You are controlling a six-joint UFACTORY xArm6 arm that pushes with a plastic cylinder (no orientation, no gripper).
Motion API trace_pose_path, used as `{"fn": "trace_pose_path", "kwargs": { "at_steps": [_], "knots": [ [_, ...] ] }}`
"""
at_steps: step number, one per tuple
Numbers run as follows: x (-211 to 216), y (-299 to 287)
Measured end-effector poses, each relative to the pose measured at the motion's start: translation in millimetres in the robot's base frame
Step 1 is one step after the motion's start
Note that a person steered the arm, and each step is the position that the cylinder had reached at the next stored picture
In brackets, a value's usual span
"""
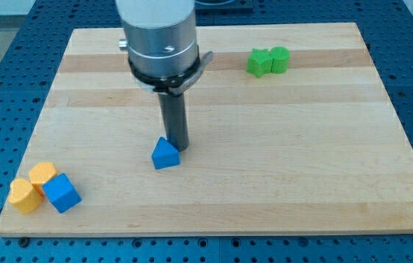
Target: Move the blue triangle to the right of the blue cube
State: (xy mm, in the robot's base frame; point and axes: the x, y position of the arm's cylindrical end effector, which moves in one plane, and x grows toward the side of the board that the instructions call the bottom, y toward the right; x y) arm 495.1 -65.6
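The blue triangle (165, 154) lies on the wooden board, left of centre and toward the view's bottom. My tip (178, 148) stands right against the triangle's upper right side. The blue cube (62, 193) sits near the board's bottom left corner, well to the left of and below the triangle. The arm's grey body (158, 36) hangs over the board's upper middle.
Two yellow blocks (32, 187) touch the blue cube on its left. Two green blocks (268, 61) sit together near the board's top edge, right of centre. The board's (301, 161) bottom edge runs just below the blue cube.
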Motion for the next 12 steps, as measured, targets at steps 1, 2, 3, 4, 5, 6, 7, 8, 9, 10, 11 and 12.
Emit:
{"fn": "trace_pose_path", "kwargs": {
  "at_steps": [1,2,3,4,5,6,7,8,9,10,11,12],
  "knots": [
    [13,-21],
    [31,-29],
    [53,-29],
    [60,-39],
    [73,-46],
    [92,-40],
    [95,-11],
    [110,-8],
    [119,-50],
    [119,-75],
    [119,-50],
    [118,8]
  ]
}}
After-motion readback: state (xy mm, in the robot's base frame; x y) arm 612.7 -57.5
